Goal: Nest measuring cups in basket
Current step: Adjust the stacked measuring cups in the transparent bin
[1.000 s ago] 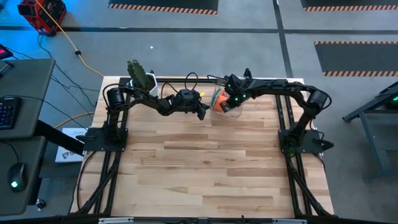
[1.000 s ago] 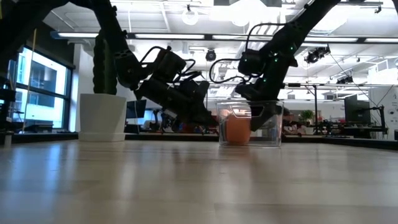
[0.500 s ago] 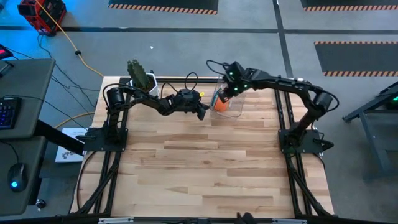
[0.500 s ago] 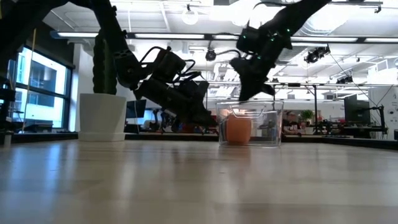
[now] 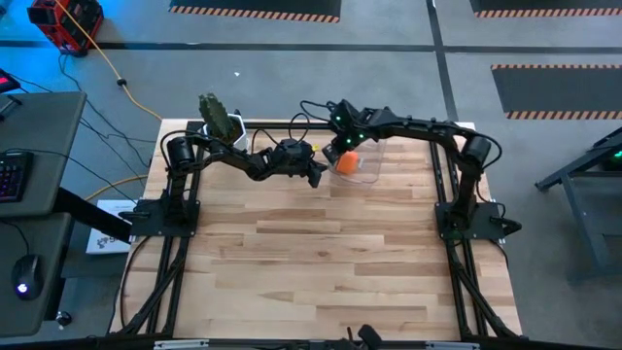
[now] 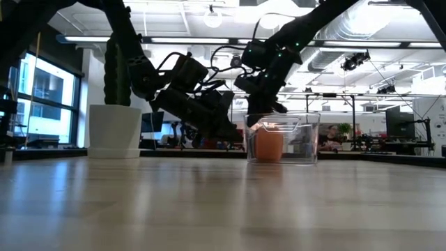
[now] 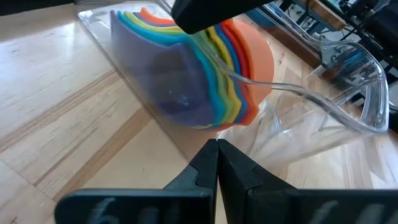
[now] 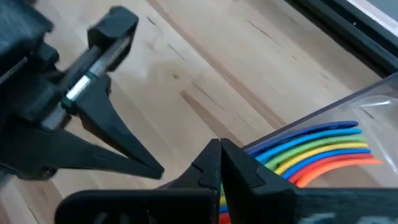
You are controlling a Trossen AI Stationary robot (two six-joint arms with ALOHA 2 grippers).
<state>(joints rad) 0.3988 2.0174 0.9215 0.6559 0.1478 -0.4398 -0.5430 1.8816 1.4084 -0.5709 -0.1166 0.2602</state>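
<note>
Two dark arms meet near the bench's far edge. The clear rectangular plastic basket (image 5: 362,158) sits there, holding the nested rainbow stack of plastic measuring cups (image 7: 205,74), orange outermost. The left gripper (image 5: 318,177), fingers closed and empty, lies just beside the basket. The right gripper (image 6: 268,104), fingers closed, hovers above its rim.

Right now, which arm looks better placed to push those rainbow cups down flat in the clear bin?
Probably the right: its claw hangs above the basket's rim, over the stacked measuring cups. The left claw sits outside the wall, low beside it. Both are shut and empty.
</note>
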